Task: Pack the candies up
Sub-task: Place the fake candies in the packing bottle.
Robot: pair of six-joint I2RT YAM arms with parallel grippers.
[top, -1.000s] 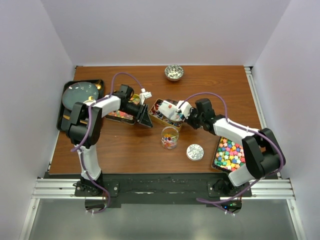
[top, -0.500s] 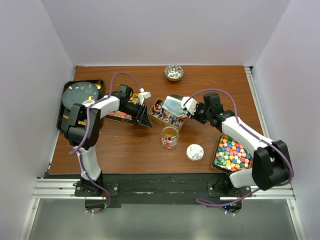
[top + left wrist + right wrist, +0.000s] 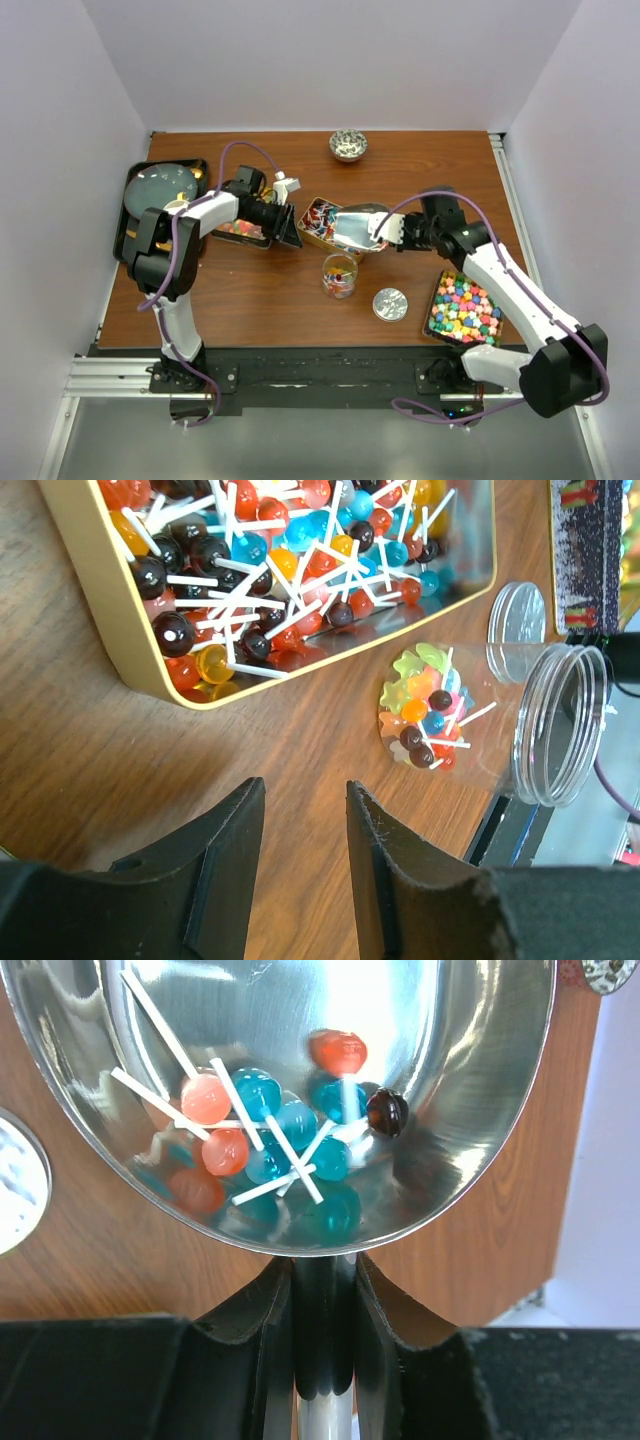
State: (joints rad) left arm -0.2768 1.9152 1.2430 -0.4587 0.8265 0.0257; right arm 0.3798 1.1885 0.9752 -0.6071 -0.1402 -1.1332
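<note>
The candies here are small lollipops on white sticks, red, blue, orange and dark, filling a gold tin [image 3: 312, 217], which also shows in the left wrist view [image 3: 120, 610]. My right gripper [image 3: 397, 232] is shut on the handle [image 3: 322, 1290] of a steel scoop [image 3: 355, 226] that holds several lollipops [image 3: 262, 1125], level above the tin's right end. A clear jar [image 3: 339, 276] stands in front of the tin, part filled with candies [image 3: 425, 705]. My left gripper [image 3: 288, 230] is open and empty over bare wood [image 3: 305, 792] just left of the tin.
The jar's lid [image 3: 390, 304] lies right of the jar. A tray of bright star-shaped candies [image 3: 462, 306] sits at front right. A tray of gummies [image 3: 238, 231] lies under my left arm. A black tray with a dark plate [image 3: 160, 190] is at far left; a small bowl [image 3: 348, 146] is at the back.
My right arm has drawn back to the right and lifted the scoop out of the tin with lollipops in it. My left gripper has barely moved.
</note>
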